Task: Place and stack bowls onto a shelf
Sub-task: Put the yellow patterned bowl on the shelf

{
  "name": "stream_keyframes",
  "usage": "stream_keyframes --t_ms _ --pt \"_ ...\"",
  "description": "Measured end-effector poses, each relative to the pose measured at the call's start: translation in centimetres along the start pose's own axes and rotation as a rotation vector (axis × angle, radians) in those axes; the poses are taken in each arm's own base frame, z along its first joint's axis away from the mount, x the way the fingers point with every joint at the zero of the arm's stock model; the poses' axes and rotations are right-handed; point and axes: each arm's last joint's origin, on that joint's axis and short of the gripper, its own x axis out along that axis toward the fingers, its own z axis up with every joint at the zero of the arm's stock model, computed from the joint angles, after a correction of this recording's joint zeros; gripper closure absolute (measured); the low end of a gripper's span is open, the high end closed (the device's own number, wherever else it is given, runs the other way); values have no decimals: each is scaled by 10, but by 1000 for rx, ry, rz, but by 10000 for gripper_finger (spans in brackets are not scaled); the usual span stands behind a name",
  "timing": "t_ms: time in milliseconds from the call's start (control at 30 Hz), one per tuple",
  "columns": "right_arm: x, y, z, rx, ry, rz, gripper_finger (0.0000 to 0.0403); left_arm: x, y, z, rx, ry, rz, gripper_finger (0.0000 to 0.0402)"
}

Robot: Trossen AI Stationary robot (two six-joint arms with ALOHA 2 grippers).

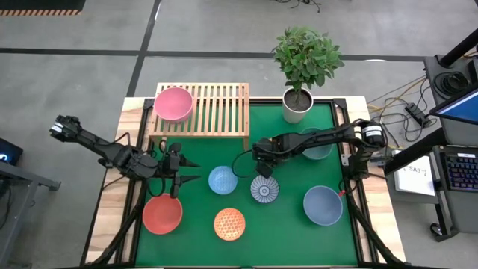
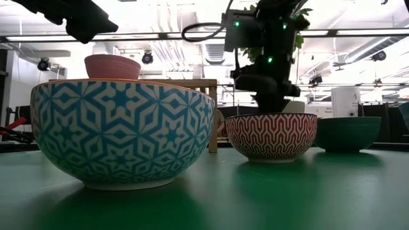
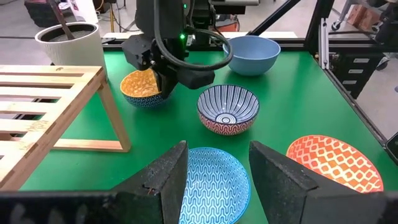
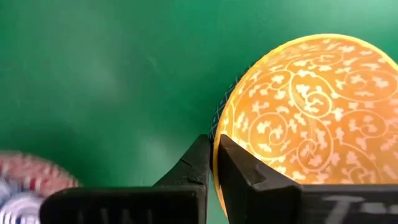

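My right gripper (image 4: 214, 149) is shut on an orange scroll-patterned bowl (image 4: 311, 118) in the middle of the green mat; in the high view the gripper (image 1: 261, 163) hides this bowl. My left gripper (image 3: 217, 155) hangs open above the mat, just left of the light blue bowl (image 1: 222, 179), touching nothing. A pink bowl (image 1: 173, 103) sits on the left end of the wooden slatted shelf (image 1: 216, 108). Standing on the mat are the red bowl (image 1: 163, 213), the second orange bowl (image 1: 229, 223), the blue-white striped bowl (image 1: 264, 189), the slate-blue bowl (image 1: 323, 205) and the dark teal bowl (image 1: 320, 149). My right gripper pinches the orange bowl's rim (image 4: 219, 127), one finger inside the bowl and one outside. The fingers come from above, pointing down. In the left wrist view the bowl (image 3: 142, 88) stands about upright with its base at the mat; whether it is lifted clear I cannot tell.
A white plant pot (image 1: 297, 103) with a leafy plant stands at the mat's far edge, right of the shelf. The shelf's slats right of the pink bowl are bare. The striped bowl stands close beside my right gripper.
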Motion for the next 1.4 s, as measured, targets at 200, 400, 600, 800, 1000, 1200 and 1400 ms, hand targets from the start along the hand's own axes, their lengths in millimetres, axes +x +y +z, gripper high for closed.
stream_keyframes --t_ms 200,400,600,800,1000,1200,1400 --pt "-29 4 2 -76 -17 16 391 0 1 0 1 -2 23 247" --pt "-54 13 5 -151 -75 82 391 0 1 0 3 1 25 247" --pt "-92 18 -2 -240 -75 149 391 -3 1 4 -15 -19 20 247" --pt "-139 23 -13 -413 -157 318 391 -8 2 13 38 -54 15 247" --pt "-176 24 -12 -565 -431 428 391 -10 3 15 55 -63 14 247" --pt "-185 21 13 -638 -719 308 391 -10 3 15 27 -63 13 247" --pt "-164 8 56 -618 -831 126 391 -12 3 18 -29 -71 9 247"
